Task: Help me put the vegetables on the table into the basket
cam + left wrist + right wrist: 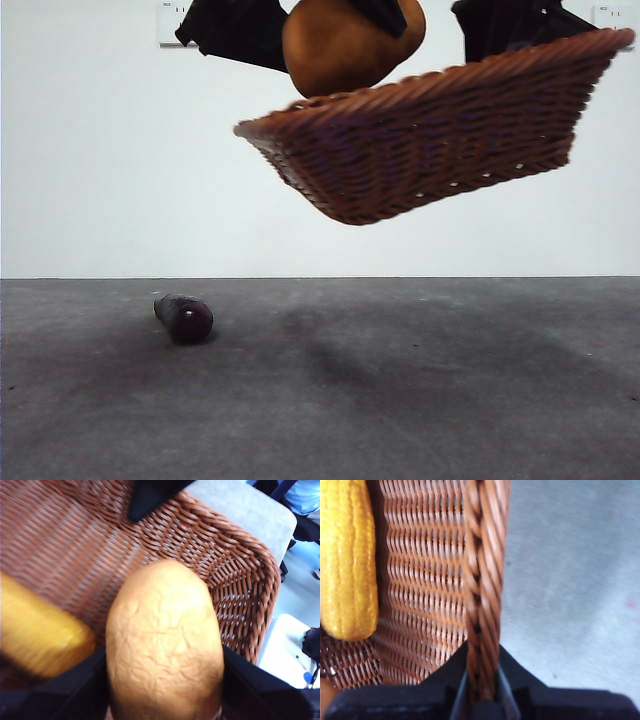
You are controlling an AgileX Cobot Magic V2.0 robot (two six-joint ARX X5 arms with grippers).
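Observation:
The brown wicker basket hangs tilted in the air, well above the table. My right gripper is shut on its rim, seen at the top right in the front view. My left gripper is shut on the big orange-brown potato, holding it just over the basket's raised-side opening. The yellow corn cob lies inside the basket, beside the potato. A small dark purple vegetable lies on the table at the left.
A plain white wall stands behind the table. Pale floor and a blue-clad figure show beyond the table's edge in the left wrist view. The right gripper's black jaw reaches over the basket's far rim.

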